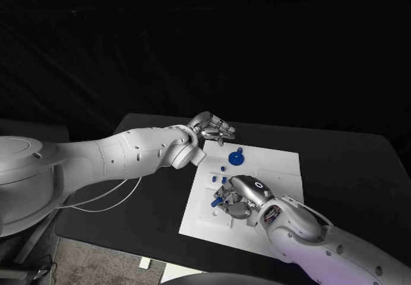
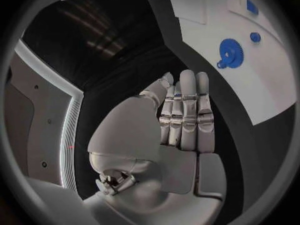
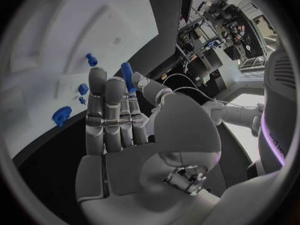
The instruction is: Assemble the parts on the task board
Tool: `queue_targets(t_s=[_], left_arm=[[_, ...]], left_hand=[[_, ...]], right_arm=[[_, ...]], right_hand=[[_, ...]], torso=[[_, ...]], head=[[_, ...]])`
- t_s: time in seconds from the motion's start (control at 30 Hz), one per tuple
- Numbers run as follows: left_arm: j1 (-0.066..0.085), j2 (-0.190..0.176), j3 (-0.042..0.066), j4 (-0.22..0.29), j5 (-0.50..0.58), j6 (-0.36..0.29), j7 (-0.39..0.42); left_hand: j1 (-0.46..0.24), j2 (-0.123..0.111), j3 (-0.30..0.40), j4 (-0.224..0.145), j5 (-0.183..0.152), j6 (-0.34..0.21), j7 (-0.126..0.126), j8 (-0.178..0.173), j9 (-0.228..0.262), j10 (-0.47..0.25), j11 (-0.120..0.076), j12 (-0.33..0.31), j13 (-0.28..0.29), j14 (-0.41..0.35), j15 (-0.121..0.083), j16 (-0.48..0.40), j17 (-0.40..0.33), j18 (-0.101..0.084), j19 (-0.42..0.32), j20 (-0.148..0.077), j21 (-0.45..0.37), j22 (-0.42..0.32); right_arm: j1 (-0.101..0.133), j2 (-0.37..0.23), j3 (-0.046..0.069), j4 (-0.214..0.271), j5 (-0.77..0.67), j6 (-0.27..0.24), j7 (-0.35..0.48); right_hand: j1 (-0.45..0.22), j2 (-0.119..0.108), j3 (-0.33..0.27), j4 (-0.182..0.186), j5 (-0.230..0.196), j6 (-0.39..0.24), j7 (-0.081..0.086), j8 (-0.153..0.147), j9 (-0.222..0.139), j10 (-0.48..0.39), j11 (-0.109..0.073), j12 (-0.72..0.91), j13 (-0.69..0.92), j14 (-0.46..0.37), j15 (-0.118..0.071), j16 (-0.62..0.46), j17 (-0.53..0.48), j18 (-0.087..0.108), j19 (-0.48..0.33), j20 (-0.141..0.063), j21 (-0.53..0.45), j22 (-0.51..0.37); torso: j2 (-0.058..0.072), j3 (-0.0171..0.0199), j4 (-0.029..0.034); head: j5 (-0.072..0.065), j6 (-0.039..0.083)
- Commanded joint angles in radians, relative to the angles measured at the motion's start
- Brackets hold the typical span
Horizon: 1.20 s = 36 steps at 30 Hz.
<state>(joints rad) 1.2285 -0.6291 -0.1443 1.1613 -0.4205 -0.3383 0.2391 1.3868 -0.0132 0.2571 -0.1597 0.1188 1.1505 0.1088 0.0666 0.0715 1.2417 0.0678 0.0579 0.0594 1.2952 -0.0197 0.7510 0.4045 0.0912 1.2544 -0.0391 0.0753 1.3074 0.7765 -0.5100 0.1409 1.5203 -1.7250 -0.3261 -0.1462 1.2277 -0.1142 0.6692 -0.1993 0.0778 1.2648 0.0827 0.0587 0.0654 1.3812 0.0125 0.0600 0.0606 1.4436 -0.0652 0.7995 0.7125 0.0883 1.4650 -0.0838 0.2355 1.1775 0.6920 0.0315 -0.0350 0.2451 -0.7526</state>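
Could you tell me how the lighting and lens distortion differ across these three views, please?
Head view: dark surroundings, the white board bright, straight edges true. Left wrist view: fisheye circle, the board's edge bends, the left hand evenly lit. Right wrist view: same bending, a violet tint on the arm at the rim.

The flat white task board (image 1: 278, 166) looks like smooth, matt plastic, lying on a matt black desk (image 1: 360, 172). Just beyond the right hand (image 1: 240, 193), the round blue toothed gear (image 1: 236, 158) appears to be smooth plastic. Both silver hands have a satin metallic finish; the left hand (image 1: 212, 126) meets a glossy white arm shell (image 1: 128, 154).
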Motion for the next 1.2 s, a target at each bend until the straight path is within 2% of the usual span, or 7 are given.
queue_targets(t_s=[0.03, 0.2, 0.6, 1.2], left_arm=[[0.0, 0.003, 0.001, 0.001, 0.007, 0.014, 0.008], [0.0, 0.004, 0.001, 0.002, 0.007, 0.015, 0.007], [-0.002, 0.005, 0.001, 0.001, 0.007, 0.017, 0.007], [-0.002, 0.002, 0.001, 0.001, 0.007, 0.019, 0.005]], left_hand=[[-0.005, 0.009, -0.005, -0.002, 0.006, -0.004, 0.004, -0.002, 0.001, -0.009, -0.001, 0.004, 0.0, 0.005, 0.0, -0.005, 0.002, 0.0, 0.003, 0.0, -0.003, 0.011], [-0.005, 0.009, -0.005, -0.002, 0.006, -0.004, 0.004, -0.002, 0.001, -0.009, -0.001, 0.004, 0.0, 0.005, 0.0, -0.005, 0.002, 0.0, 0.003, 0.0, -0.003, 0.011], [-0.006, 0.01, -0.005, -0.002, 0.006, -0.005, 0.004, -0.002, 0.001, -0.01, -0.001, 0.004, 0.0, 0.005, 0.0, -0.005, 0.002, 0.0, 0.003, 0.001, -0.003, 0.01], [-0.006, 0.01, -0.005, -0.002, 0.006, -0.005, 0.004, -0.002, 0.001, -0.01, -0.001, 0.004, 0.0, 0.005, 0.0, -0.005, 0.002, 0.0, 0.003, 0.001, -0.003, 0.01]], right_arm=[[-0.007, 0.014, -0.009, -0.016, -0.066, 0.014, 0.013], [-0.015, 0.027, -0.019, -0.035, -0.089, 0.007, 0.005], [-0.018, 0.036, -0.038, -0.05, -0.111, 0.019, -0.005], [-0.019, 0.031, -0.042, -0.049, -0.169, 0.012, -0.028]], right_hand=[[0.001, 0.013, 0.0, -0.008, 0.004, 0.015, -0.009, 0.006, 0.011, 0.005, 0.002, 0.0, 0.002, 0.002, -0.005, -0.006, 0.002, 0.019, 0.034, -0.009, 0.005, 0.001], [0.0, 0.013, 0.001, -0.01, 0.006, 0.016, -0.009, 0.006, 0.011, 0.006, 0.001, 0.001, 0.002, 0.003, -0.005, -0.006, 0.003, 0.019, 0.034, -0.009, 0.006, 0.002], [-0.001, 0.013, 0.003, -0.013, 0.007, 0.017, -0.01, 0.006, 0.011, 0.007, 0.001, 0.001, 0.002, 0.003, -0.005, -0.005, 0.004, 0.02, 0.034, -0.009, 0.007, 0.005], [-0.002, 0.012, 0.009, -0.018, 0.001, 0.019, -0.01, 0.006, 0.011, 0.008, 0.001, 0.001, 0.002, 0.004, -0.006, -0.004, 0.008, 0.02, 0.034, -0.009, 0.01, 0.011]], torso=[[0.001, 0.0015, 0.001], [0.0, 0.0015, -0.001], [0.001, 0.0014, -0.0006], [0.0, 0.0003, -0.0002]], head=[[0.002, -0.004], [0.004, -0.007], [0.004, -0.014], [0.006, -0.02]])
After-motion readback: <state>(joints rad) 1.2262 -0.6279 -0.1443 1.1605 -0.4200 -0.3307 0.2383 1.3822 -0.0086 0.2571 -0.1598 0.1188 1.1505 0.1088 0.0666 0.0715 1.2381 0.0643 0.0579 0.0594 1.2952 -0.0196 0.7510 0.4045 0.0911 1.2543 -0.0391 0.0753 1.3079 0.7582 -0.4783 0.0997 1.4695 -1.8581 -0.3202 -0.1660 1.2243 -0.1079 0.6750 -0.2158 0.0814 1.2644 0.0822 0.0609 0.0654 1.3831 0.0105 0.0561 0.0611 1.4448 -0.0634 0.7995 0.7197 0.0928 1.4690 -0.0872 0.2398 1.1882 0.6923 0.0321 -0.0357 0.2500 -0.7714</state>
